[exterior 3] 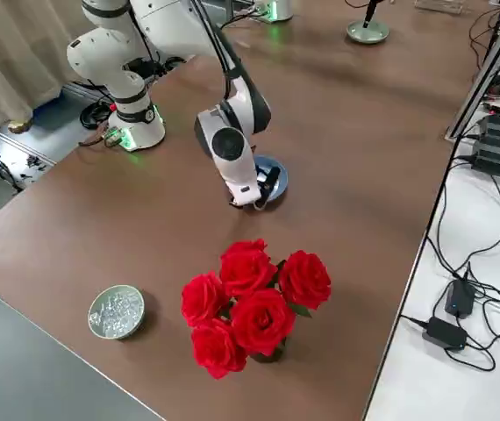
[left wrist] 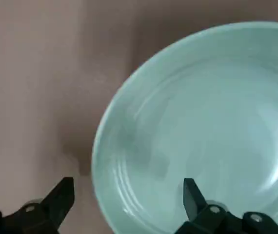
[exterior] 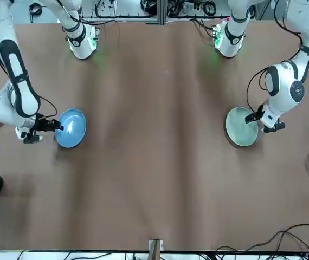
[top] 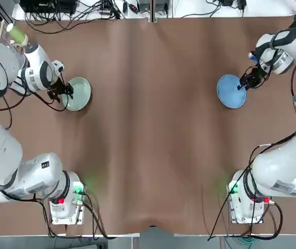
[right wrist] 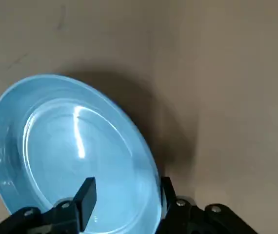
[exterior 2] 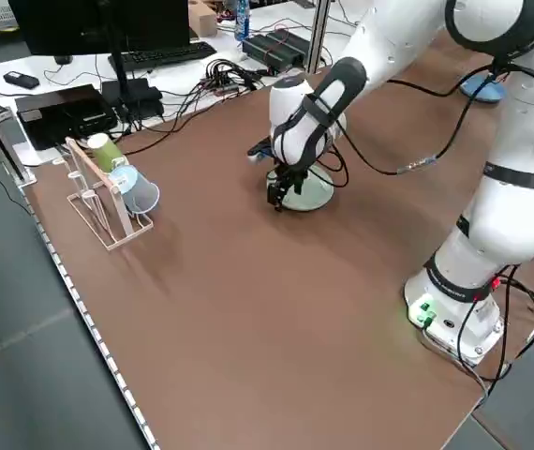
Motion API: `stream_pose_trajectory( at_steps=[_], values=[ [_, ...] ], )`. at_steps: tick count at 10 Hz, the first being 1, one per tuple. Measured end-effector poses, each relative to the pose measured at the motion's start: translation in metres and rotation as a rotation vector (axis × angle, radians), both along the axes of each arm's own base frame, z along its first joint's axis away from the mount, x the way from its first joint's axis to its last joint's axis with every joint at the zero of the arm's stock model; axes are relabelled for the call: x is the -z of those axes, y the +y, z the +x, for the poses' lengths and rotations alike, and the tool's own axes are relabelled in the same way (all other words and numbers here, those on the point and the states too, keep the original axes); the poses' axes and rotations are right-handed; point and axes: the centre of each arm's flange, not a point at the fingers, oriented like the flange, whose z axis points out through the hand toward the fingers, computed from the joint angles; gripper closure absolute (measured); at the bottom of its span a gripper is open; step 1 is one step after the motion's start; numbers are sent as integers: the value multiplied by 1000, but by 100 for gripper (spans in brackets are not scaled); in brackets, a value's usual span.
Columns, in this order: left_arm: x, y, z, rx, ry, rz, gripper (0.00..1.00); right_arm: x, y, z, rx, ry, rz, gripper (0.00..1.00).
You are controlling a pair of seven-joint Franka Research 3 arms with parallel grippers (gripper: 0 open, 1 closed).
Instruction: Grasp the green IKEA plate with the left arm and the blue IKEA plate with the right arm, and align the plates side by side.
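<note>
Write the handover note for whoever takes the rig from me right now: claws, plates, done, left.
Left claw: open at the green plate's near-side rim, one finger over the plate, the other outside it; no grip.
Right claw: open, its fingers on either side of the blue plate's rim; not clamped as far as I can tell.
Green plate: on the table, left side.
Blue plate: on the table, right side, well apart from the green one.
Done: both claws are at their plates' rims.
Left: close both grips, then bring the plates together and align them side by side.

Soft shadows, glare on plates (left wrist: 236, 122)
</note>
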Motion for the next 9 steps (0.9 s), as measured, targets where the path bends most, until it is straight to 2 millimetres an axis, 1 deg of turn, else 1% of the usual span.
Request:
stream_pose_trajectory(
  at_steps=[2,3,4,6,7,9],
  values=[
    [6,-6,0,-10,2,-3,1,2,22,3,-30,4,9,41],
    [7,-8,1,-12,1,-4,1,4,39,4,-44,5,21,45],
    [6,-11,2,-11,-4,-4,1,5,56,5,-50,1,30,47],
    [5,-20,4,-6,-8,-7,1,13,91,2,-50,-33,20,47],
    [5,-24,5,3,-9,-10,1,14,104,1,-46,-39,23,47],
    [6,-35,8,18,-9,-13,1,15,108,0,-6,-44,43,51]
  ],
)
